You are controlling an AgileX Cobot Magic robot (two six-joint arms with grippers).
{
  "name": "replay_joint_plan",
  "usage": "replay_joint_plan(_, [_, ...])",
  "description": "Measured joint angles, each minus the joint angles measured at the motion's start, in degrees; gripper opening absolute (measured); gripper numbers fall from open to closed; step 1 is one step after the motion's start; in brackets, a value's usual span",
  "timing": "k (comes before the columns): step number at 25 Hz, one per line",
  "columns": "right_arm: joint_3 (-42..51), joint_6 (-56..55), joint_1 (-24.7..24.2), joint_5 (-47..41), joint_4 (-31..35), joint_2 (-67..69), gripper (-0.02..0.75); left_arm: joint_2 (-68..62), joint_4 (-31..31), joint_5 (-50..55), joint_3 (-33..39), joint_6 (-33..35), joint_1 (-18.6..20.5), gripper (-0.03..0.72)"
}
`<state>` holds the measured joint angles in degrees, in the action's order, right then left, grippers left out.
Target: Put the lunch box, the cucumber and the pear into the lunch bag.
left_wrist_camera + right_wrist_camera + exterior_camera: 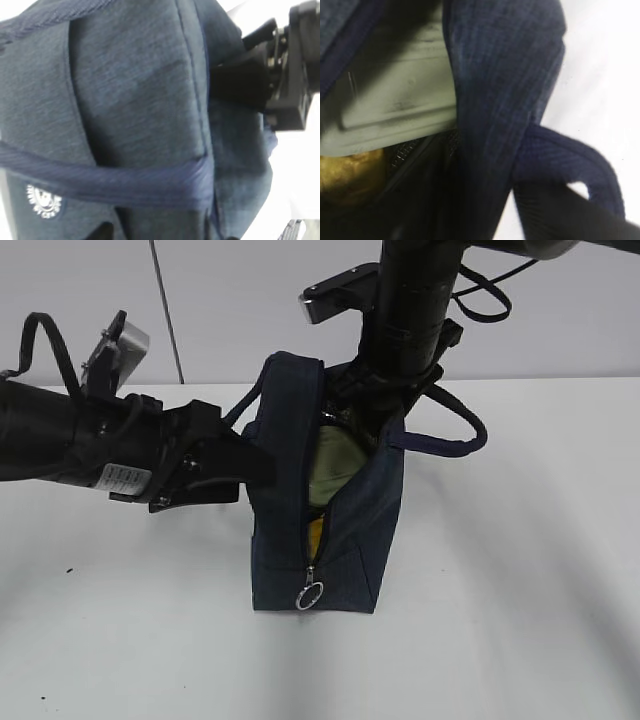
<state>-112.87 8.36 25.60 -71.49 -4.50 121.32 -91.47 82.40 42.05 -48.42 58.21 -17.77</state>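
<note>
Left jaws: open. The left gripper (235,465) meets the left wall of the lunch bag (345,540), its jaws spread, not pinching the fabric; the left wrist view is filled with navy cloth, one handle (115,185) crossing it and a small white emblem (44,202) at lower left.

Right jaws: hidden. The right gripper (385,405) descends from above into the far end of the bag's open mouth; its state cannot be told.

Lunch bag: upright on the white bench (520,590), zipper parted along the top, metal ring pull (309,595) hanging at the near end. Its right handle (455,440) loops out to the right.

Lunch box (335,465): inside the bag, its pale green lid visible through the opening.

Pear (347,175): inside, a yellow mass just below the lunch box in the right wrist view; a yellow sliver shows at the near end of the zipper gap.

Cucumber: not discernible in any view.
</note>
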Motion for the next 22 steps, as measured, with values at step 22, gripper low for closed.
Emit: replay_joint_plan(22, [2.72, -2.27, 0.00, 0.10, 8.27, -16.15, 0.428, 0.00, 4.29, -0.39, -0.05, 10.20, 0.00, 0.362])
